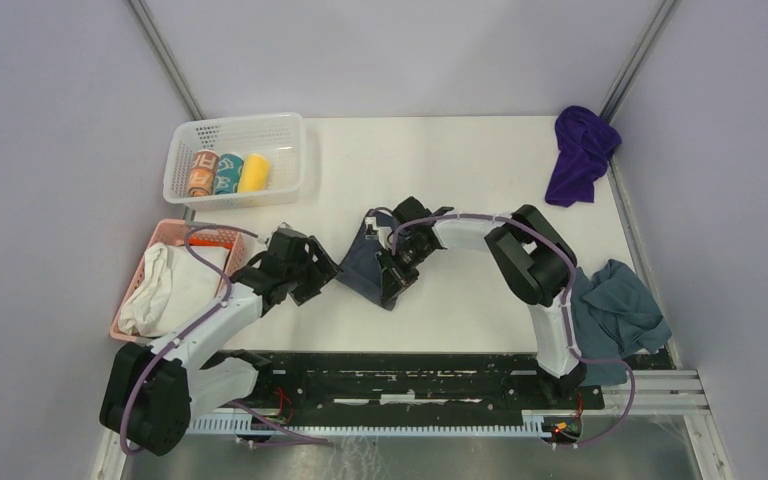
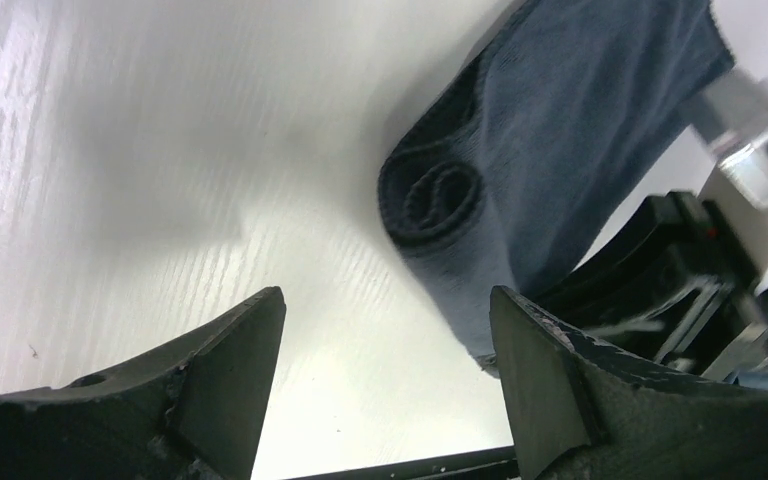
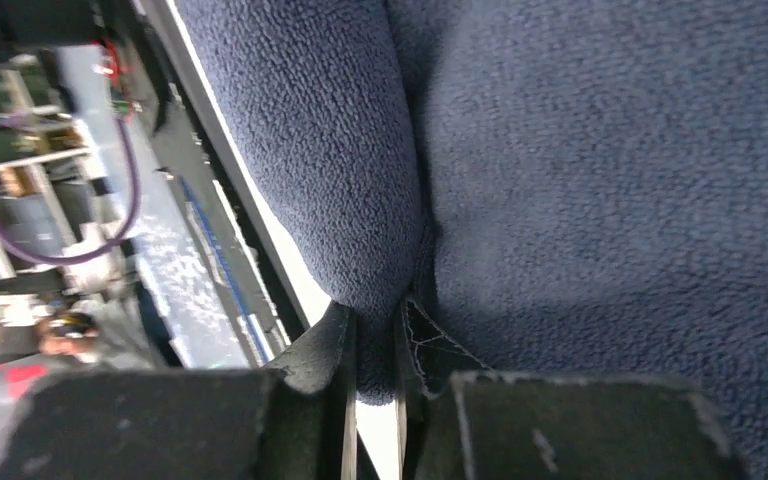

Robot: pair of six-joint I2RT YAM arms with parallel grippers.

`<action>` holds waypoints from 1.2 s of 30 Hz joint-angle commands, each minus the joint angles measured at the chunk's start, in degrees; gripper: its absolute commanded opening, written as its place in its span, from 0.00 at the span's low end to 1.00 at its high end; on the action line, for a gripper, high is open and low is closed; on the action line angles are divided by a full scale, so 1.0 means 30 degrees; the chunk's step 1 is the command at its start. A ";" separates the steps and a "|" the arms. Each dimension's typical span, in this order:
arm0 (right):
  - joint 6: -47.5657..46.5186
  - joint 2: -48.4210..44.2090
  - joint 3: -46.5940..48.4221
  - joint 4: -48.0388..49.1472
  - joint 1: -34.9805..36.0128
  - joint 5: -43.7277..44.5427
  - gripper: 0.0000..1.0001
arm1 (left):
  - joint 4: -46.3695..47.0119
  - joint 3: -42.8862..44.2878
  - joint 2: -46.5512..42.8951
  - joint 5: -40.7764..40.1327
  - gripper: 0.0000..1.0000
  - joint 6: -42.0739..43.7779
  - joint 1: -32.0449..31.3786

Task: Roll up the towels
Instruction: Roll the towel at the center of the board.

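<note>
A dark slate-grey towel (image 1: 363, 268) lies mid-table, partly rolled; its spiral end shows in the left wrist view (image 2: 438, 196). My right gripper (image 1: 398, 270) is shut on a thick fold of this towel (image 3: 610, 180), with the cloth pinched between its fingertips (image 3: 375, 312). My left gripper (image 1: 322, 272) stands open just left of the towel, nothing between its jaws (image 2: 385, 300), only bare table below. The deep purple towel (image 1: 580, 152) lies crumpled at the table's far right corner, away from both grippers.
A white basket (image 1: 285, 135) at the back left holds three rolled towels. A pink basket (image 1: 150, 255) with a white cloth bundle (image 1: 172, 288) sits by the left arm. A teal-grey cloth (image 1: 625, 312) lies at the right edge beside the right arm.
</note>
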 commanded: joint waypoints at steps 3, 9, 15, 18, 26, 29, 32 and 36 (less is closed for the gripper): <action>0.0808 0.1879 0.1506 -0.0726 -0.0967 -0.3095 0.14 | 0.2561 -0.1298 -0.0023 0.1380 0.82 -0.1216 0.0046; 0.0246 0.2862 0.2736 -0.2291 -0.1119 -0.3183 0.15 | 0.4532 -0.1331 0.0667 0.2318 0.82 -0.1772 0.0056; -0.0054 0.3221 0.3554 -0.3341 -0.1114 -0.3111 0.15 | 0.5278 -0.1711 0.0384 0.1960 0.81 -0.2322 0.0069; -0.0126 0.3300 0.3846 -0.3630 -0.1125 -0.3065 0.16 | 0.5545 -0.1703 0.1069 0.1817 0.78 -0.2445 0.0065; -0.0303 0.3435 0.4365 -0.4371 -0.1111 -0.2302 0.18 | 0.6335 -0.1068 0.3862 0.0970 0.61 -0.1810 0.0067; -0.0523 0.3014 0.4398 -0.4548 -0.1126 -0.1558 0.20 | 0.5861 -0.0737 0.4646 0.0461 0.57 -0.1446 0.0072; -0.0849 0.2135 0.4214 -0.4542 -0.1122 -0.0456 0.27 | 0.5487 -0.0480 0.5419 0.0159 0.56 -0.1240 0.0060; -0.1355 0.0026 0.3234 -0.3939 -0.0942 0.1386 0.44 | 0.5201 -0.0130 0.6494 0.0112 0.55 -0.1059 0.0045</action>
